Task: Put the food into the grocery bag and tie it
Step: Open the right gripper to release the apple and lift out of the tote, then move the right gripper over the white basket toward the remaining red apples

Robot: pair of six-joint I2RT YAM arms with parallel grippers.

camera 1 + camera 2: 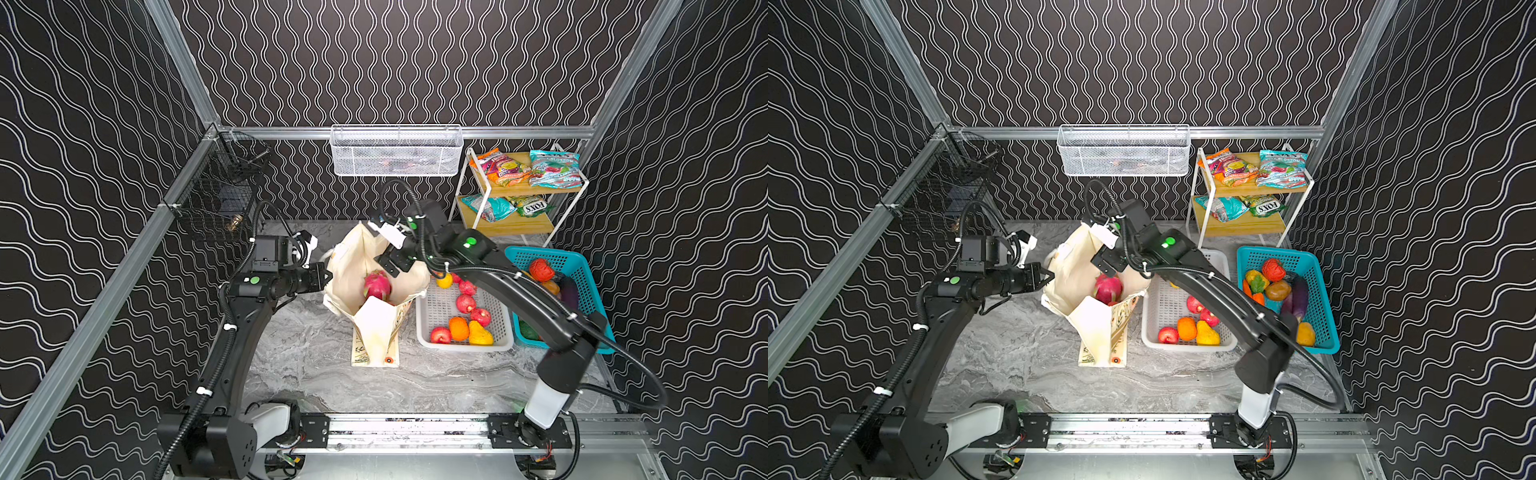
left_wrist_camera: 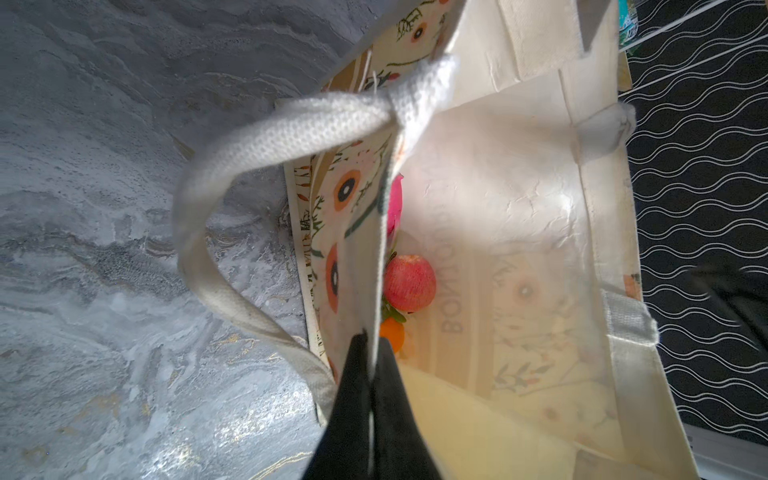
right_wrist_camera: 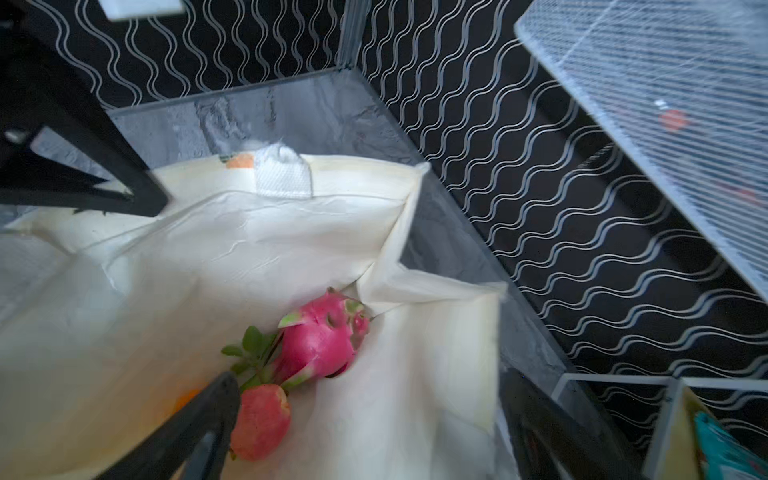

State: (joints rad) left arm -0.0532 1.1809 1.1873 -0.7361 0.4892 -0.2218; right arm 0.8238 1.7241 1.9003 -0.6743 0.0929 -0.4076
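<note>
Bag [image 1: 349, 266] stood on surface [image 1: 316, 374] w/ dragon fruit [image 1: 377, 284] inside. Left tool [image 2: 370, 353] pinched its rim; right tool [image 1: 388, 266] spread, empty, over opening. Cloth looked soft, floppy, light: prob. grab straps [image 2: 266, 137] to tie.

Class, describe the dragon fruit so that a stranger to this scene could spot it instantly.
Find the cream grocery bag standing open mid-table, beside the white basket. Inside it lies the dragon fruit. It alone is magenta with green-tipped scales, unlike the smooth round red fruit beside it.
</note>
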